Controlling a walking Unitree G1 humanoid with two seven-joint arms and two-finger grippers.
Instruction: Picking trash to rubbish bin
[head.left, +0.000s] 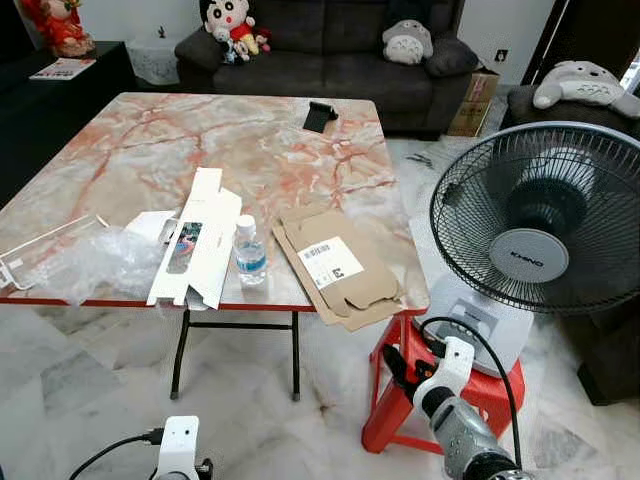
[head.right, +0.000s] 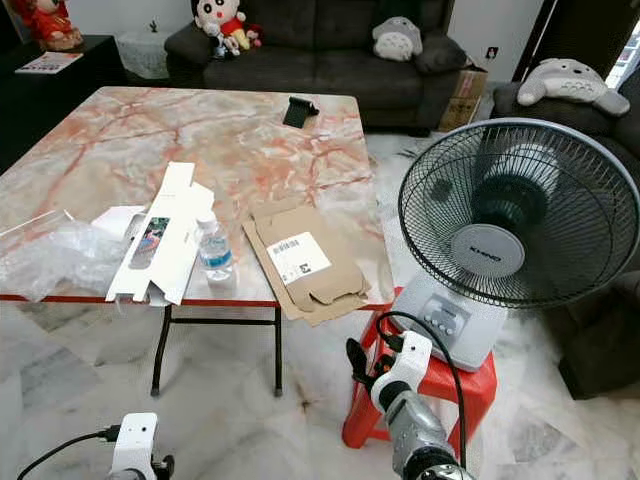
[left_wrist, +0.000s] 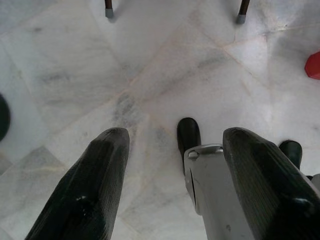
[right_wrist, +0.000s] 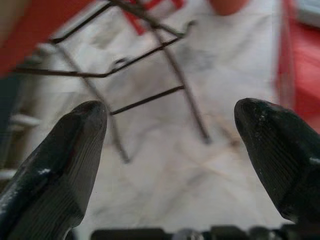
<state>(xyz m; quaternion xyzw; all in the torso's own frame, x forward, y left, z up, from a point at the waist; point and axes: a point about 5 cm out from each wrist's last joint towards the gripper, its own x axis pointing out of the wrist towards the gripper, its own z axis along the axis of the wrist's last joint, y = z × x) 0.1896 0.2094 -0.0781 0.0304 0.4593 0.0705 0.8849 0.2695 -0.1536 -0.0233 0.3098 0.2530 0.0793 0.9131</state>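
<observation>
Both arms are silver with white wrist housings and black cables; the right gripper (right_wrist: 170, 140) and left gripper (left_wrist: 172, 150) each have two long, ribbed black fingers.

On your table (head.left: 120, 150) sit one water bottle (head.left: 249, 251), two flattened cartons (head.left: 338, 266) (head.left: 196, 250) and one crumpled plastic wrap (head.left: 95, 262).

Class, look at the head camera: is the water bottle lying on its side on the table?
No, the bottle stands upright near the table's front edge, between the white box and the flattened cardboard.
</observation>
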